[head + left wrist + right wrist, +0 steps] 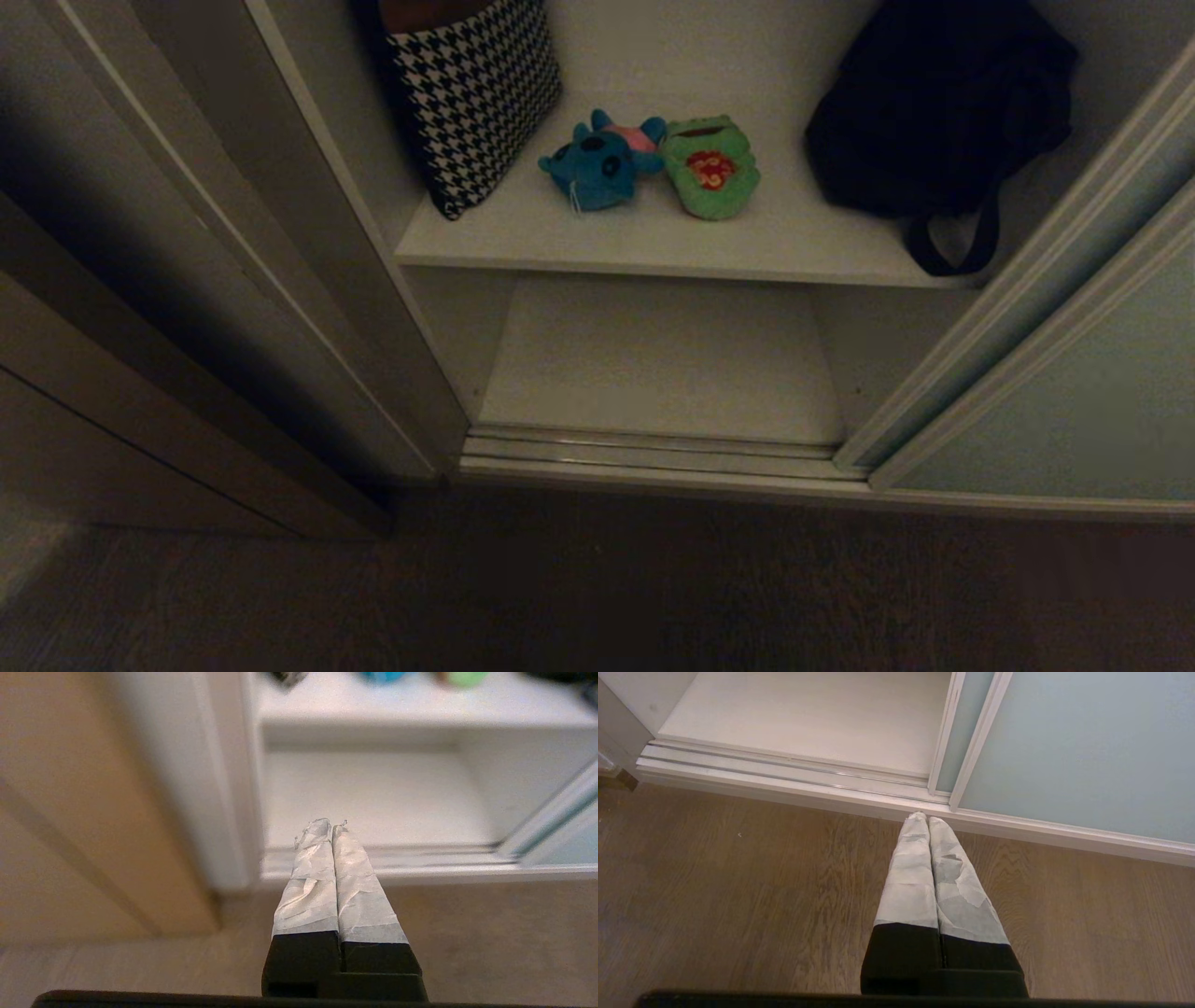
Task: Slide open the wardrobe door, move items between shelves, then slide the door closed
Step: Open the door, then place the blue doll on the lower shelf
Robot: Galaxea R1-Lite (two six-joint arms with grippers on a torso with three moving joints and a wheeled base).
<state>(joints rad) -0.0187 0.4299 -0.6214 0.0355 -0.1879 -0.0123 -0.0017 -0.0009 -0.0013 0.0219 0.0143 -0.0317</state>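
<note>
- Your left gripper (332, 828) has its white-taped jaws pressed together on nothing, hanging over the brown wooden floor (467, 933) and aimed at the wardrobe opening.
- Your right gripper (928, 819) is likewise closed and empty, over the floor just before the ribbed silvery floor track (784, 772).
- The pale grey-green sliding wardrobe door (1074, 401) stands slid to the right.
- On the upper off-white shelf (653, 247), the teal plush toy (597, 163) touches the bright green frog-like plush toy (714, 168), between a black-and-white houndstooth bag (471, 93) and a big black bag (934, 112).
- The lower off-white shelf (663, 359) lies beneath.

Wardrobe opening stands clear; houndstooth bag (476, 93) and black bag (934, 103) flank the toys (653, 163).
</note>
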